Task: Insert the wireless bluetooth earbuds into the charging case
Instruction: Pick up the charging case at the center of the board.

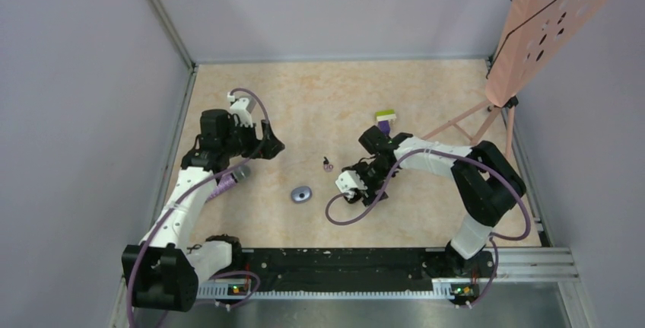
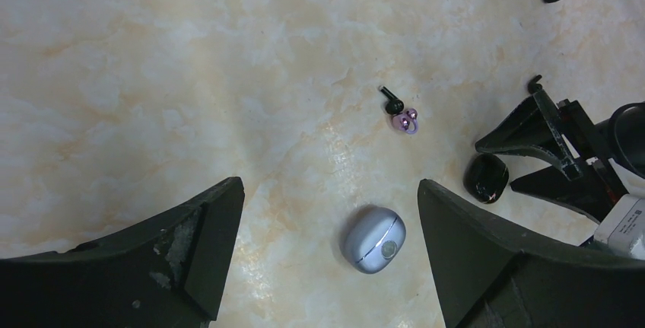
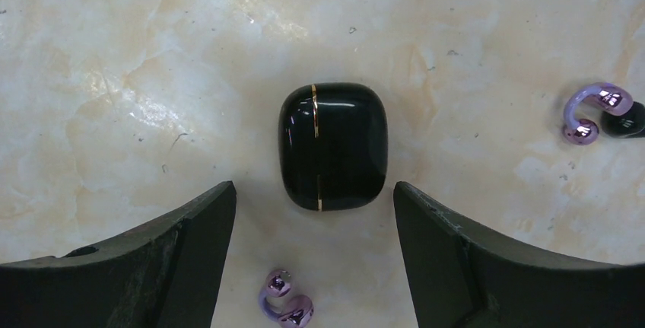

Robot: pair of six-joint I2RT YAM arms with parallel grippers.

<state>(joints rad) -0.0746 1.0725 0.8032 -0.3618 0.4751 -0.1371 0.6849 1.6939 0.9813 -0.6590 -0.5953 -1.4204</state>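
Note:
Two closed cases lie on the marbled table. In the left wrist view a lavender case [image 2: 373, 238] sits below my open left gripper [image 2: 327, 191], toward its right finger. A glossy black case [image 3: 333, 145] with a gold seam lies just ahead of my open right gripper [image 3: 313, 191]. One purple earbud [image 3: 285, 305] rests on the table between the right fingers. Another purple earbud [image 3: 589, 111] lies at the right edge beside a black earbud [image 3: 627, 119]. From above, the lavender case [image 1: 301, 194] and that earbud pair [image 1: 327, 164] lie between the left gripper [image 1: 268, 145] and right gripper [image 1: 359, 185].
A green-and-purple block [image 1: 385, 119] lies behind the right arm. A pink perforated stand [image 1: 544, 31] leans at the back right, its legs reaching onto the table. Grey walls enclose the left, back and right sides.

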